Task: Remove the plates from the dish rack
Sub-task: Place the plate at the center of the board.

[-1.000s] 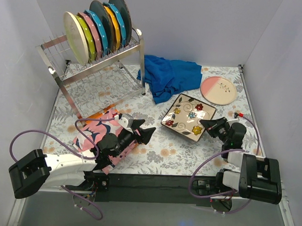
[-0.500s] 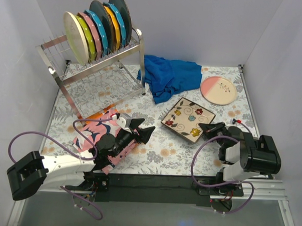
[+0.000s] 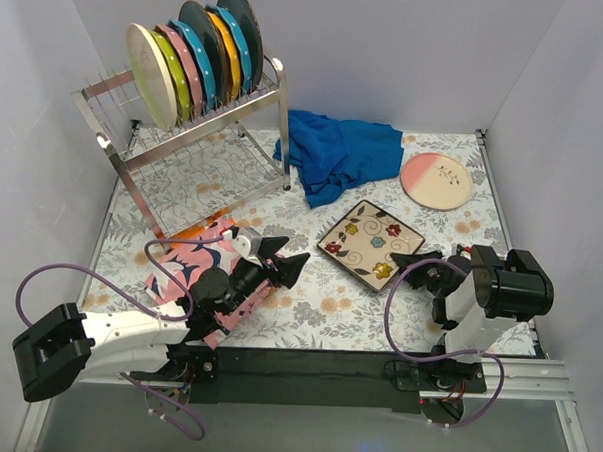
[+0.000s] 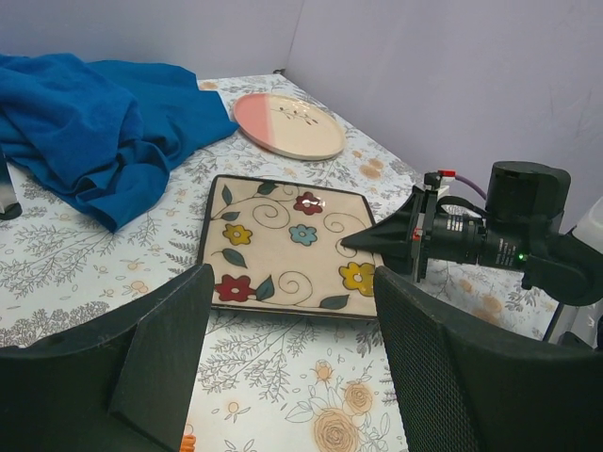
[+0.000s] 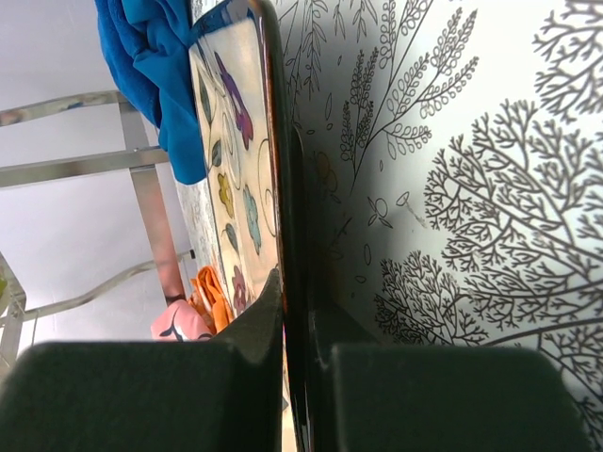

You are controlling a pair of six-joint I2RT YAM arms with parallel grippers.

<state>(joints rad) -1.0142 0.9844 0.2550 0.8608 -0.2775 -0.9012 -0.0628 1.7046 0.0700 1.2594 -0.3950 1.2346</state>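
The dish rack [image 3: 186, 131] stands at the back left with several plates [image 3: 194, 61] upright in its prongs. A round cream and pink plate [image 3: 437, 180] lies flat at the back right, also in the left wrist view [image 4: 287, 124]. The square cream floral plate [image 3: 366, 241] sits mid-table [image 4: 283, 245]. My right gripper [image 3: 405, 261] is shut on its near right edge [image 5: 231, 188], one finger above and one below [image 5: 294, 311]. My left gripper [image 3: 285, 257] is open and empty [image 4: 292, 278], left of the square plate, above the pink cloth.
A crumpled blue cloth [image 3: 340, 153] lies between the rack and the round plate [image 4: 85, 122]. A folded pink patterned cloth [image 3: 195, 266] lies under my left arm. White walls close in the left, back and right sides.
My right arm has moved down and turned at the wrist, still holding the square plate. The plate has shifted a little left and nearer. My left arm has barely moved.
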